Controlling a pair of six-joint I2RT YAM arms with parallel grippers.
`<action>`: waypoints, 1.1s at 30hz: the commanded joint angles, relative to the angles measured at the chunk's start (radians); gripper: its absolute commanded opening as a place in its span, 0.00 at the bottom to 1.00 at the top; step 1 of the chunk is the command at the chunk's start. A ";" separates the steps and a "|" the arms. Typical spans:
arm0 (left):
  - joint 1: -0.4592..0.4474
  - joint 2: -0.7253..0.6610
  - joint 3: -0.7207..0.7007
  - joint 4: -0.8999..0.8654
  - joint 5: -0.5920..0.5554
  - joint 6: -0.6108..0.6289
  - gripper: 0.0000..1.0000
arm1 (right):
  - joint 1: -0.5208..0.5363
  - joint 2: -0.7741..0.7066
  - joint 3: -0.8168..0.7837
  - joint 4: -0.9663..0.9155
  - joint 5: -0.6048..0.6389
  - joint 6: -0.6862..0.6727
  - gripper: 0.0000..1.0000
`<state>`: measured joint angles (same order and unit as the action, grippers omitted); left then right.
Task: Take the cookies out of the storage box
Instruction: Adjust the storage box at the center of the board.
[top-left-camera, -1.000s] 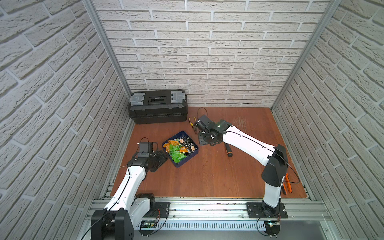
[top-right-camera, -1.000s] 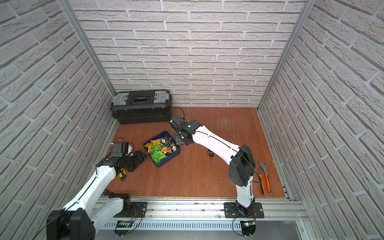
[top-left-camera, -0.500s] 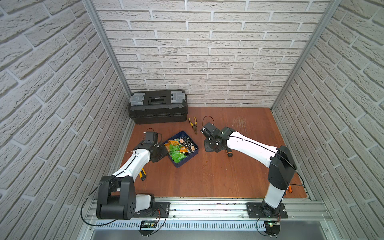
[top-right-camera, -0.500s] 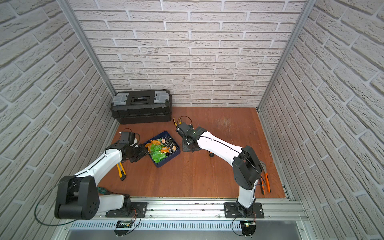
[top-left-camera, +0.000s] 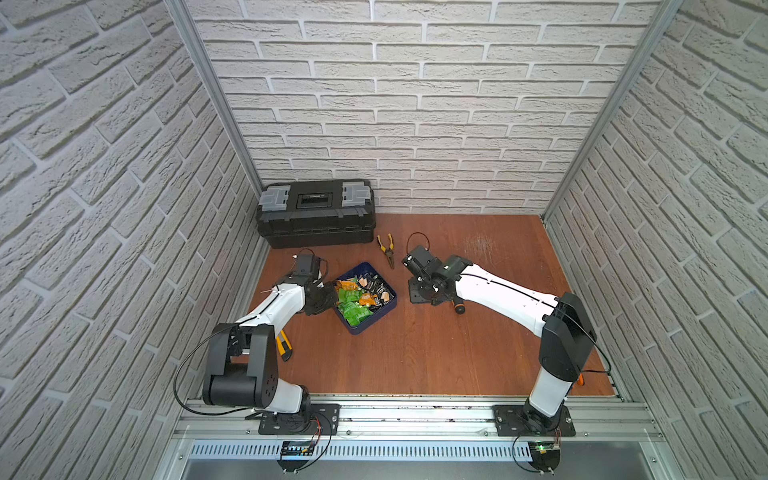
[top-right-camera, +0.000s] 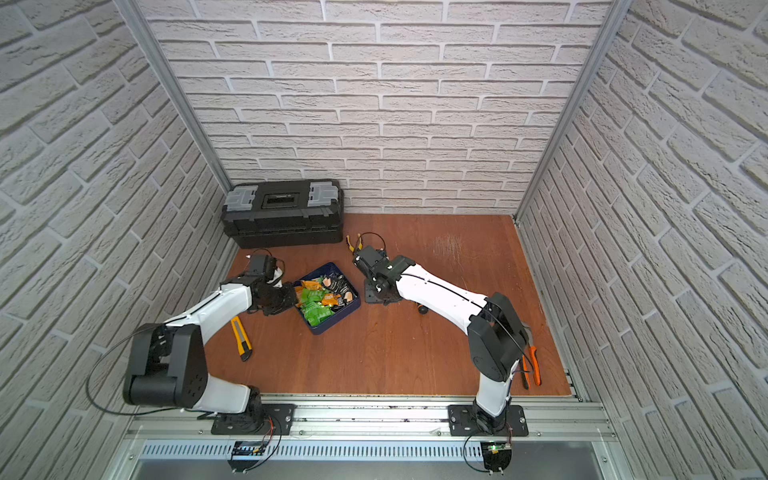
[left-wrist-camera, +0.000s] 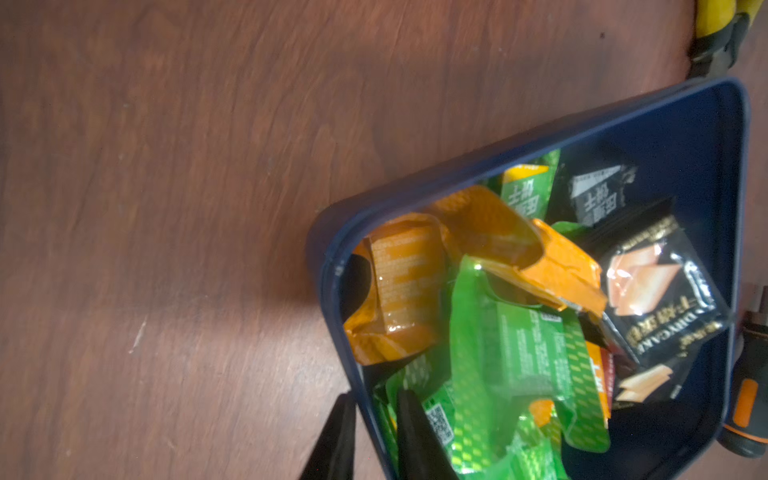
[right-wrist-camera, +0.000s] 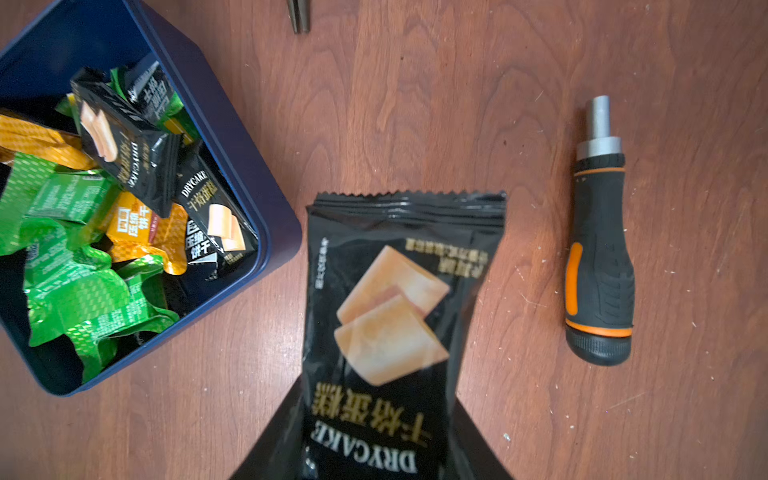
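My right gripper (right-wrist-camera: 376, 415) clamps a black crinkly foil cookie packet (right-wrist-camera: 395, 299) just beside the shallow navy plastic storage box (left-wrist-camera: 685, 137), whose wall my left gripper (left-wrist-camera: 374, 401) straddles, pinching or not I cannot tell.

Utility knife (top-left-camera: 284, 348) half-hidden, black packet (right-wrist-camera: 390, 332) cropped — blurred

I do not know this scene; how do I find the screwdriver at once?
Start at the black toolbox against the back wall, then come forward to the navy storage box. To the robot's right of it lies the screwdriver: one stubby black grip with orange bands and a silver neck, unlike the two-handled pliers.
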<state>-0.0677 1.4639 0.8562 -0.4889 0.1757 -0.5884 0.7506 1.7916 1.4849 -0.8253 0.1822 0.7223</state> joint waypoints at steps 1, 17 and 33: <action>0.000 0.031 0.022 -0.045 -0.034 0.085 0.18 | 0.003 -0.049 -0.014 0.022 0.004 0.005 0.31; -0.004 0.139 0.152 -0.124 -0.074 0.284 0.10 | 0.001 -0.018 -0.071 0.079 -0.020 0.000 0.31; -0.006 0.070 0.226 -0.134 -0.047 0.228 0.44 | 0.004 0.265 0.083 0.118 -0.010 0.039 0.31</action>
<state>-0.0677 1.6020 1.0637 -0.6193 0.1249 -0.3256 0.7509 2.0460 1.5284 -0.7277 0.1608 0.7490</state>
